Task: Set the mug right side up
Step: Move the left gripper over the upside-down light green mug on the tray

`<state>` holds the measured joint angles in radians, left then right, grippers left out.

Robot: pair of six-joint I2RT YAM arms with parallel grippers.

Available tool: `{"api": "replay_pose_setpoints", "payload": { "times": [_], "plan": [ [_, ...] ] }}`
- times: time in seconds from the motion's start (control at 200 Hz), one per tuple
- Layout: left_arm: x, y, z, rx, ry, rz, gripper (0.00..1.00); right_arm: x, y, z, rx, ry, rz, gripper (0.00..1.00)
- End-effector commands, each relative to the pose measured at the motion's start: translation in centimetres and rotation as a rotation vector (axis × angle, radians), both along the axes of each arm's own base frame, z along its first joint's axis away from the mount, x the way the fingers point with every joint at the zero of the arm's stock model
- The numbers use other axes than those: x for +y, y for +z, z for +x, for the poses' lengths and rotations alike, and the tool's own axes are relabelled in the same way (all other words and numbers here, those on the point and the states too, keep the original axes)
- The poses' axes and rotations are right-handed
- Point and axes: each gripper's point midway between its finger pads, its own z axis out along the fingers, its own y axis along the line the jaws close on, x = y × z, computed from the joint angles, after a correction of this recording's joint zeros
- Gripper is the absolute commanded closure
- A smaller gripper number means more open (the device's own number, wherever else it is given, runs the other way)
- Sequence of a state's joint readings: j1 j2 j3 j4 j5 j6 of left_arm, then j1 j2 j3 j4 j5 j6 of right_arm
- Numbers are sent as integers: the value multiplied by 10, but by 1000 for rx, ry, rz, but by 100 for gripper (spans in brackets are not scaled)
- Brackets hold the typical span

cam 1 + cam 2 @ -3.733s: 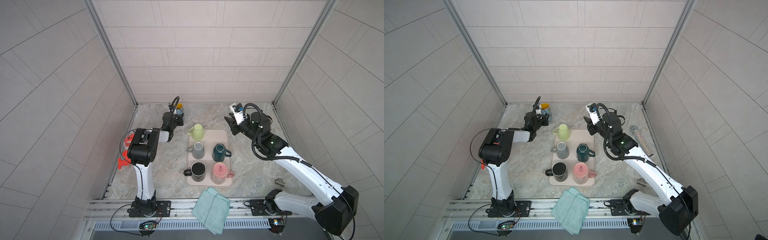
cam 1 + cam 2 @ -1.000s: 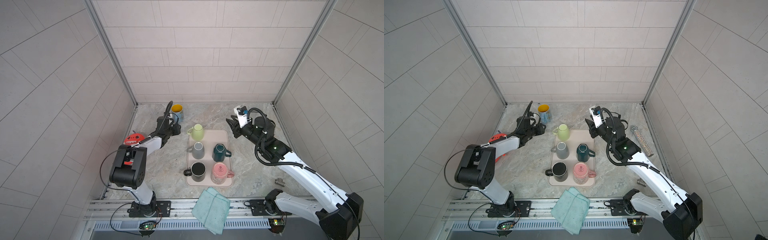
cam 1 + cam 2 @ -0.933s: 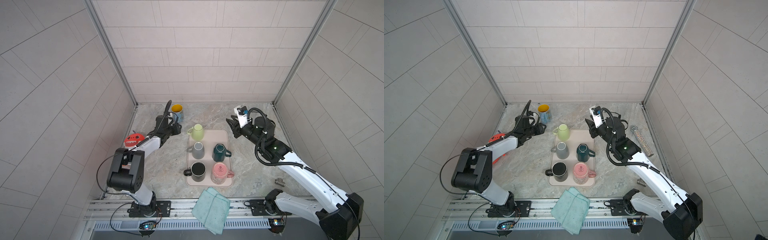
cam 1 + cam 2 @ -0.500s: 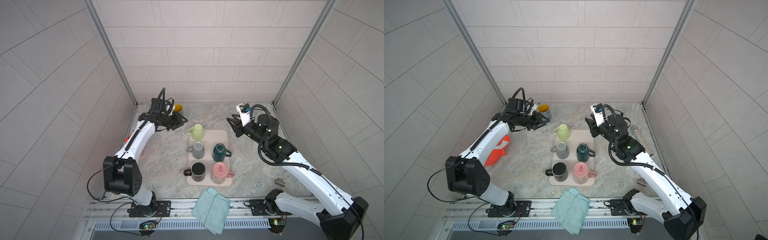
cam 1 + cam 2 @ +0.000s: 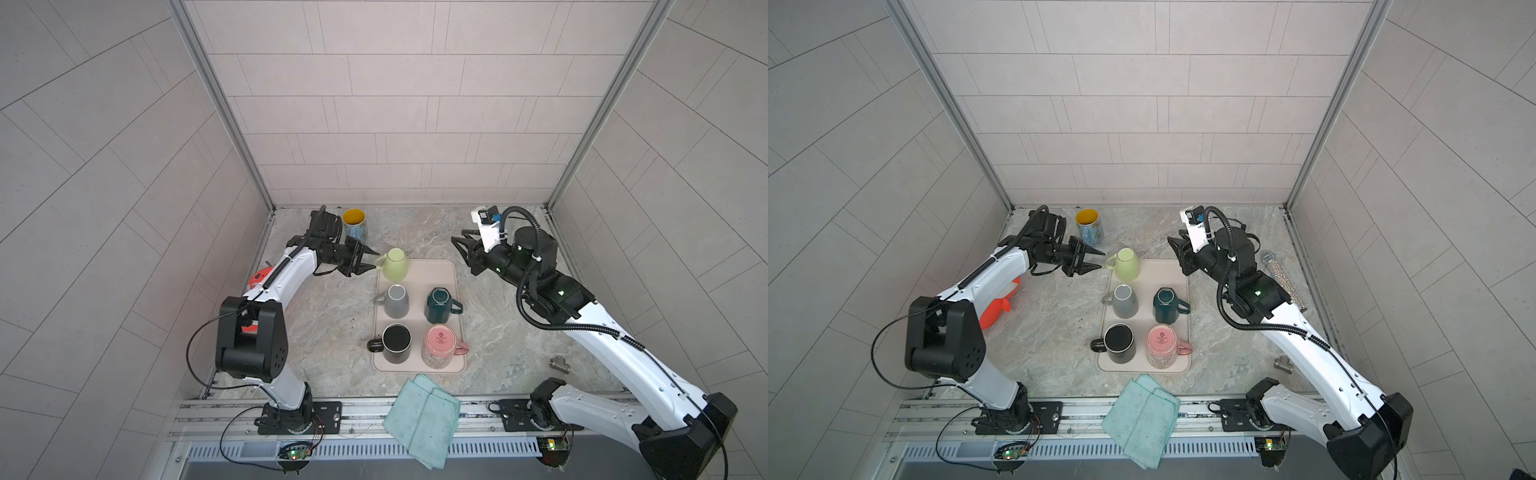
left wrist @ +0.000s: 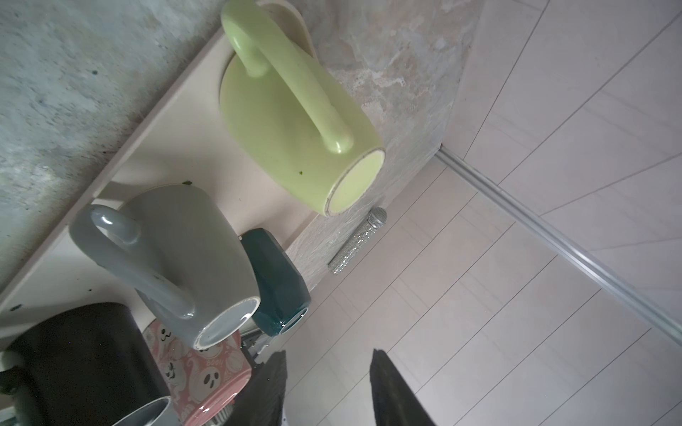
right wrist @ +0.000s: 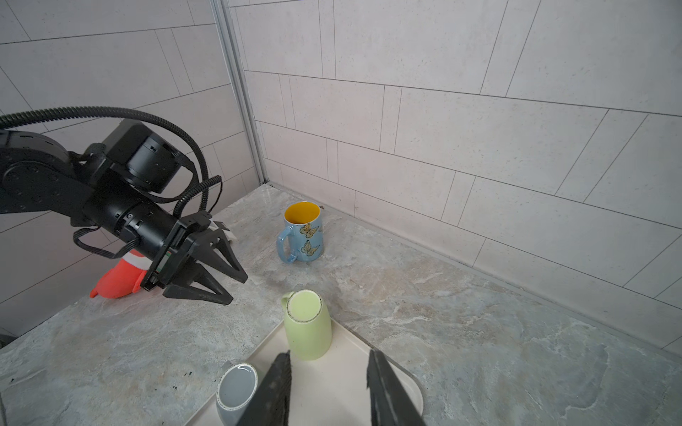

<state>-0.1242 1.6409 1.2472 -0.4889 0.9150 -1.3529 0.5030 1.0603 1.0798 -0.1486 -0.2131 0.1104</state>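
Since half a second ago: left arm swung away from the blue butterfly mug (image 5: 354,224) at the back wall. Its gripper now sits beside the tray. Right arm barely shifted.

- Left gripper (image 5: 372,262) (image 5: 1099,260): level, pointing across the counter at the lime-green mug (image 5: 395,264) (image 5: 1126,264). Jaws partly apart, nothing between them. Right wrist view shows the tips (image 7: 236,289) short of the mug, no contact.
- Lime-green mug: upside down, base up, on the back left corner of the beige tray (image 5: 436,274). Handle faces the left gripper. Left wrist view shows the handle side and the pale base (image 6: 295,125).
- Right gripper (image 5: 465,253) (image 5: 1177,255): held above the counter just off the tray's back right corner. Fingers partly spread and empty, seen in its own wrist view (image 7: 328,387).
- Also on the tray: grey mug (image 5: 395,301), dark green mug (image 5: 438,305) and pink mug (image 5: 438,345), all inverted; black mug (image 5: 396,343) inverted too.
- Blue butterfly mug upright, yellow inside, off the tray near the back wall.
- Teal cloth (image 5: 422,415) hangs over the front edge. Orange-red object (image 5: 998,305) lies at the left wall. Glittery tube (image 5: 1283,282) lies at the right wall.
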Motion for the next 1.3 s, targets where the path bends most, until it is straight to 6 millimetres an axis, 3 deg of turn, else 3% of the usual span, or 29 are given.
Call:
{"api": "replay_pose_setpoints", "payload": {
  "times": [0.0,0.165,0.5,0.751,1.046,1.296],
  "plan": [
    [8,5,25,49,112,-37,57,-2,8,-2,-5,-2,6,64],
    [16,-7,43,114,173,-27,58,-4,5,-2,8,-7,0,64],
    [18,-46,19,334,135,29,60,-5,6,1,12,-16,-14,63],
    [18,-62,23,400,139,36,59,-2,1,4,28,-10,-12,63],
    [17,-80,41,437,170,34,58,-2,0,5,31,-15,-9,63],
    [14,-80,61,422,191,16,57,-3,-1,5,33,-19,-6,64]
  ]
}}
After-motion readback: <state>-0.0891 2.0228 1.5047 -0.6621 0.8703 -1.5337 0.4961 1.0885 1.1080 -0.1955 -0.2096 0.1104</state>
